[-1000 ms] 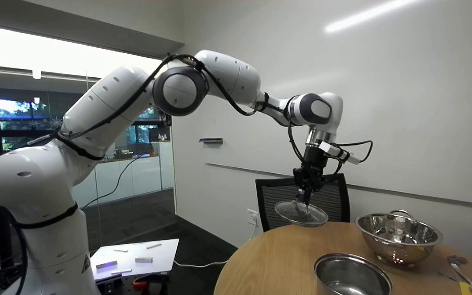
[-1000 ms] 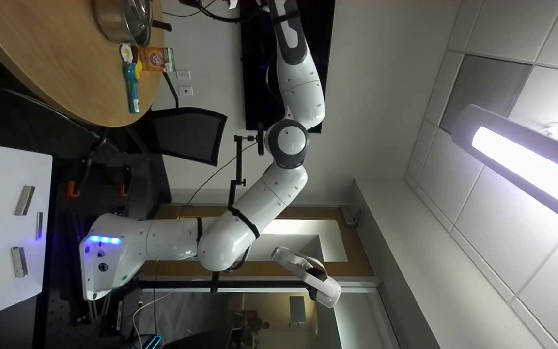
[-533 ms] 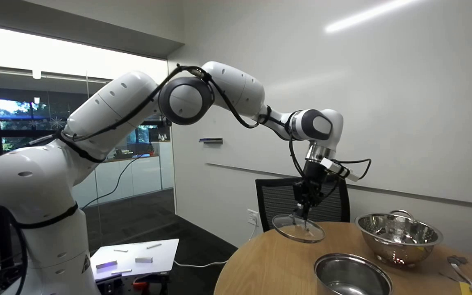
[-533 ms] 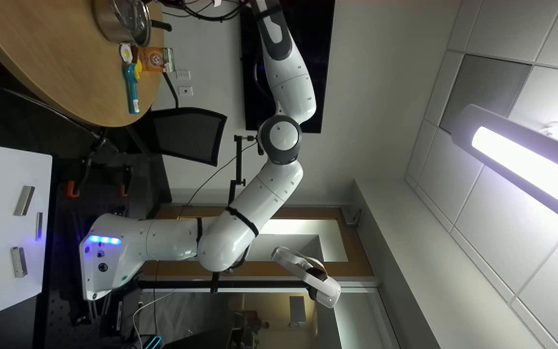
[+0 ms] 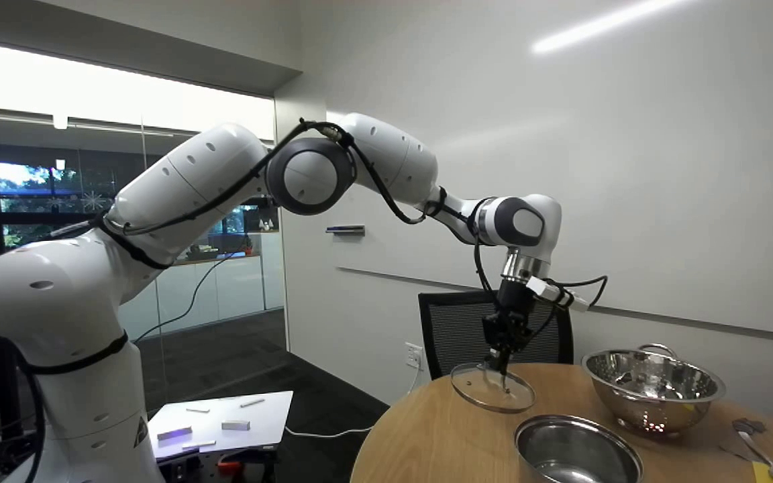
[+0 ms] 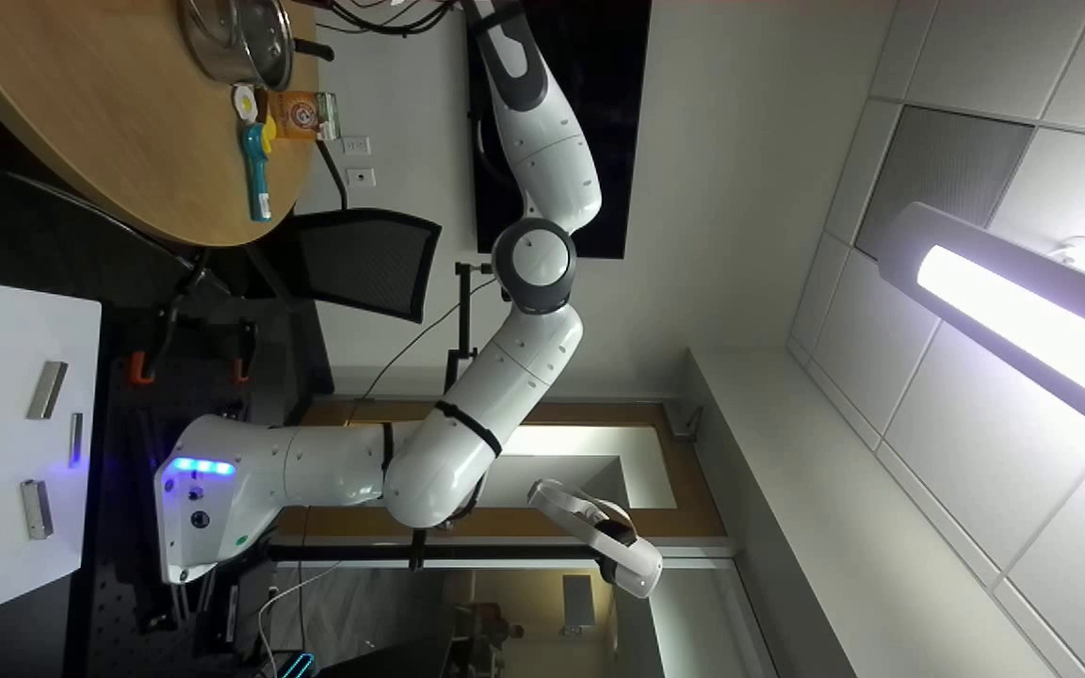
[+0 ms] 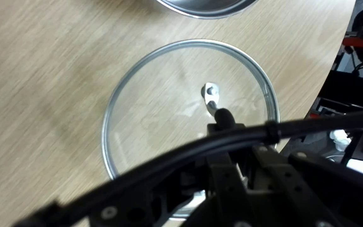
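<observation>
Two fingers (image 5: 496, 362) grip the lid (image 7: 156, 101) by its handle (image 7: 225, 117), with room between rim (image 7: 200, 43) and pot (image 7: 205, 14).

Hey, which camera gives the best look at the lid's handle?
The wrist view: close up, the handle shows its silver end bolted onto the glass lid and some black grip, though the rest is hidden. In neither exterior view can I make out its shape.
</observation>
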